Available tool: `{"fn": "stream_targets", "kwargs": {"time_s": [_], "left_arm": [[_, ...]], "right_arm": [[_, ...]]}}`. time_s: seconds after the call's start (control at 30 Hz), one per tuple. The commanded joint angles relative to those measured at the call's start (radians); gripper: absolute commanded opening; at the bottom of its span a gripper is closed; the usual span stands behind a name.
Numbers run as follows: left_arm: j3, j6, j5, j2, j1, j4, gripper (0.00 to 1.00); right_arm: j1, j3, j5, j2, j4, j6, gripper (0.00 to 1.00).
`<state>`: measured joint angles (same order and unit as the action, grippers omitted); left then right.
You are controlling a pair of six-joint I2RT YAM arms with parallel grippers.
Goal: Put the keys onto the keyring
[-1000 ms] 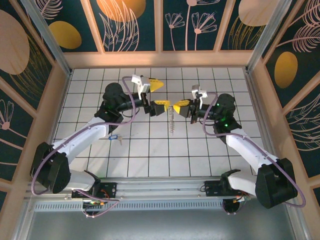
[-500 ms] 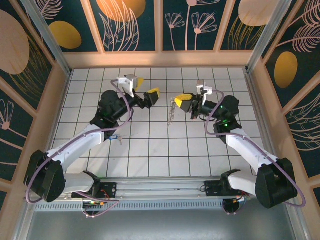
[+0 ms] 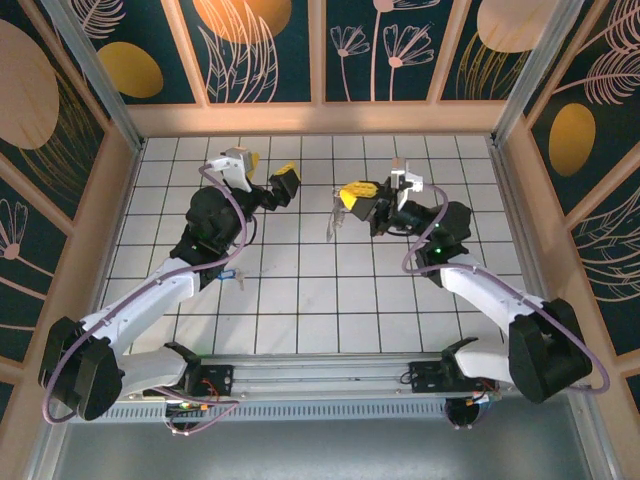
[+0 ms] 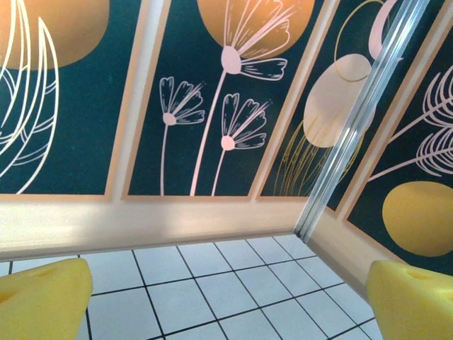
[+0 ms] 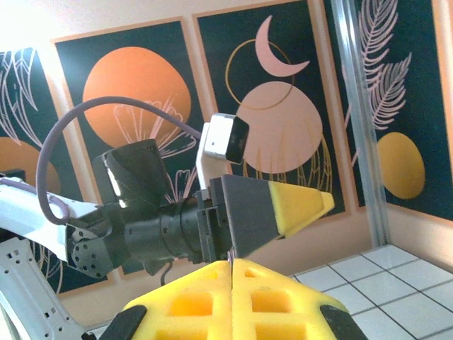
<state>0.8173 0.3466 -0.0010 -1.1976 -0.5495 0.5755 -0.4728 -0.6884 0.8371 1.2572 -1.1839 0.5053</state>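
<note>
The keys (image 3: 231, 273), with a blue head and a pale blade, lie on the white tiled floor beside my left forearm. My right gripper (image 3: 350, 194) is shut on the top of the keyring (image 3: 333, 221), a pale bumpy chain that dangles from it above the floor. In the right wrist view the yellow fingers (image 5: 191, 304) press together, and a thin sliver of the keyring (image 5: 231, 263) sticks out of their seam. My left gripper (image 3: 268, 172) stands open and raised, about two tiles left of the right one, with nothing between its yellow pads (image 4: 42, 299).
The back wall (image 4: 141, 227) rises just beyond the left gripper, and a metal corner post (image 4: 354, 134) stands at the back right. Side walls close in the tiled floor (image 3: 320, 290). Purple cables loop along both arms.
The two grippers, nearly touching a second ago, have parted. The left has drawn back to the left. The right has carried the hanging keyring slightly left and towards the back wall.
</note>
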Motion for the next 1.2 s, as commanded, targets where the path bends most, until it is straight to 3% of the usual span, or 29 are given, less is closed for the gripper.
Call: {"fn": "stream_targets", "kwargs": {"time_s": [0.0,0.27,0.4,0.57,0.77,0.97,1.17], "left_arm": [[-0.004,-0.006,0.094,0.007,0.004,0.036,0.99],[-0.020,0.023,0.382,0.049,0.048,0.090,0.92],[-0.010,0.117,0.571,0.037,0.088,0.157,0.78],[-0.023,0.189,0.675,0.009,0.091,0.282,0.65],[0.002,0.263,0.810,-0.038,0.091,0.363,0.42],[0.024,0.355,0.934,-0.101,0.092,0.472,0.40],[0.037,0.406,0.972,-0.138,0.089,0.533,0.39]], "right_arm": [[-0.031,-0.022,-0.018,0.045,-0.179,0.014,0.00],[-0.055,-0.067,0.003,0.157,-0.298,0.033,0.00],[-0.052,-0.076,0.012,0.189,-0.338,0.057,0.00],[-0.032,-0.073,0.011,0.212,-0.411,0.112,0.00],[-0.013,-0.075,0.011,0.227,-0.452,0.159,0.00],[-0.001,-0.066,0.013,0.233,-0.476,0.192,0.00],[0.000,-0.062,0.015,0.244,-0.492,0.208,0.00]]}}
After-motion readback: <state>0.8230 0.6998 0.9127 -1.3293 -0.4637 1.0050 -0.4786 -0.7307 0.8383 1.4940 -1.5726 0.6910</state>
